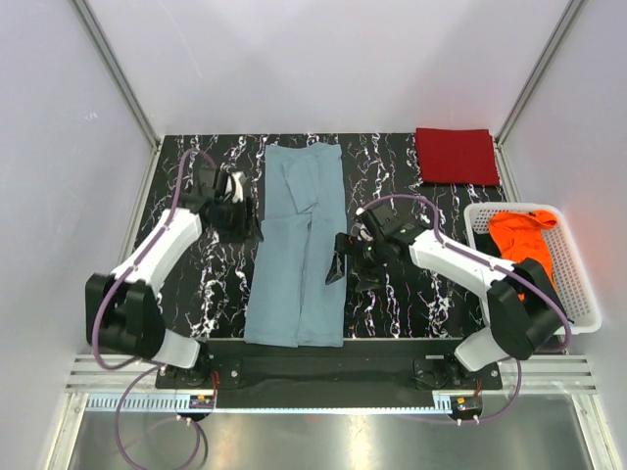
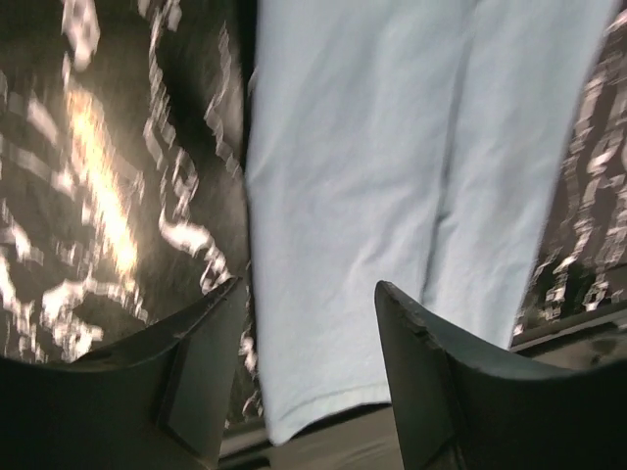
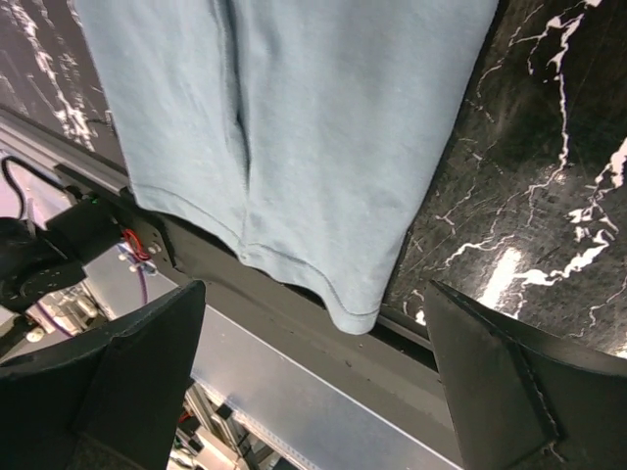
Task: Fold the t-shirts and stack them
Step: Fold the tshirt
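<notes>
Top external view: a grey-blue t-shirt (image 1: 299,245) lies down the middle of the black, white-veined worktop (image 1: 211,284). It is folded lengthwise into a long, narrow strip running from the far side to the near edge, and its near hem reaches that edge. A dark red t-shirt (image 1: 456,155) sits folded into a flat rectangle at the far right corner of the worktop, well apart from the strip. At the right side stands a white slatted basket (image 1: 580,284) with a crumpled orange t-shirt (image 1: 514,235) inside it.

The left fingers (image 1: 240,211) are just beside the strip's left edge, toward its far half. Seen from the left wrist, they are spread apart with nothing between them, and the pale cloth and marbled surface show below, blurred. The right fingers (image 1: 336,266) are at the strip's right edge, toward its near half. The right wrist view shows them released and spread very wide, gripping nothing. The grey-blue hem with its stitched seam lies beneath them, one corner of it over the dark rail at the worktop's front.

No lettering on the shirts, basket or arms is legible at this size.
</notes>
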`<state>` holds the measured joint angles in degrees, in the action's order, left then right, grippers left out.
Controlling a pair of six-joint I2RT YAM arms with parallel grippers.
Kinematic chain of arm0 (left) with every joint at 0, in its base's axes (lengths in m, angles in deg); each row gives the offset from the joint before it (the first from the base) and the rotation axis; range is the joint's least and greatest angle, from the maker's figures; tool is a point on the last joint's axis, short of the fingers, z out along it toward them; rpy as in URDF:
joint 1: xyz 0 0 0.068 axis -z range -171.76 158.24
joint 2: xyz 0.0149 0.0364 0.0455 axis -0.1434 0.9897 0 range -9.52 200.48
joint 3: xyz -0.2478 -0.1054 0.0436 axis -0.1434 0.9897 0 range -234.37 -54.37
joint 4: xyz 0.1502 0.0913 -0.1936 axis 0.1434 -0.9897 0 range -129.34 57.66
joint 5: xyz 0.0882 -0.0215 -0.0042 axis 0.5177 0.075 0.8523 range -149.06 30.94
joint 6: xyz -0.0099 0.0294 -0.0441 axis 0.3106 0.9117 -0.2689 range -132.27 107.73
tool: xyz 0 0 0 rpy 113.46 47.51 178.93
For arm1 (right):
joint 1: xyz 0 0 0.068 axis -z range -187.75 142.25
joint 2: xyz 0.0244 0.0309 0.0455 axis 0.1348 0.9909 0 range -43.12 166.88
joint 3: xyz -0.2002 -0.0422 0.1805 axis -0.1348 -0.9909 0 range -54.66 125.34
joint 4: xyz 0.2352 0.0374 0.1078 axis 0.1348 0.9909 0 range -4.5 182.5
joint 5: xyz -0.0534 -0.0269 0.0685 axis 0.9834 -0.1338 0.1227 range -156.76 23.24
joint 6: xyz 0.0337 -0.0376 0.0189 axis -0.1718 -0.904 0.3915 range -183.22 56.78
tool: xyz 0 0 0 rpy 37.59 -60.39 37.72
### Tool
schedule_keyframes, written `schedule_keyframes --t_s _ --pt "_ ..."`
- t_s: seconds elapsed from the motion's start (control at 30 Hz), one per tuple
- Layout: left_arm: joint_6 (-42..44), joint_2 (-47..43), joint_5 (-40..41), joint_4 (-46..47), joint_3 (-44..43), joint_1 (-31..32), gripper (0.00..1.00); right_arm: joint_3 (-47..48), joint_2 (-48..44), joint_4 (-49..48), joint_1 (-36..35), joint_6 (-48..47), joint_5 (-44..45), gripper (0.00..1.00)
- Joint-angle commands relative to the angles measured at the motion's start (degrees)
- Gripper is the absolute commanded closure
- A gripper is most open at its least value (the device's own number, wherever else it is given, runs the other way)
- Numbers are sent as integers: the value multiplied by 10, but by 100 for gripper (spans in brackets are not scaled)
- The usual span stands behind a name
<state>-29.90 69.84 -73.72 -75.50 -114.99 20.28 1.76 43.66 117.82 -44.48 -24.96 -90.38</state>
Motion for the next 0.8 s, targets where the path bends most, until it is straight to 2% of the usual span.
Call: schedule_keyframes --t_s 0.0,0.1,0.23,0.4,0.57,0.77 --pt "15 86 -50 93 -118 8 42 9 -44 -15 2 25 -8 0" --pt "4 156 -36 120 -194 21 44 -28 -90 -8 2 45 -2 0" --pt "-6 319 -27 123 -304 26 49 -80 -150 6 4 79 17 0" --pt "-11 454 -2 122 -447 33 49 -114 -200 30 5 94 27 0" --pt "-36 573 -12 123 -551 38 49 -120 -196 43 5 96 27 0" --pt "-67 668 -42 123 -665 36 48 -104 -154 44 9 79 34 0"
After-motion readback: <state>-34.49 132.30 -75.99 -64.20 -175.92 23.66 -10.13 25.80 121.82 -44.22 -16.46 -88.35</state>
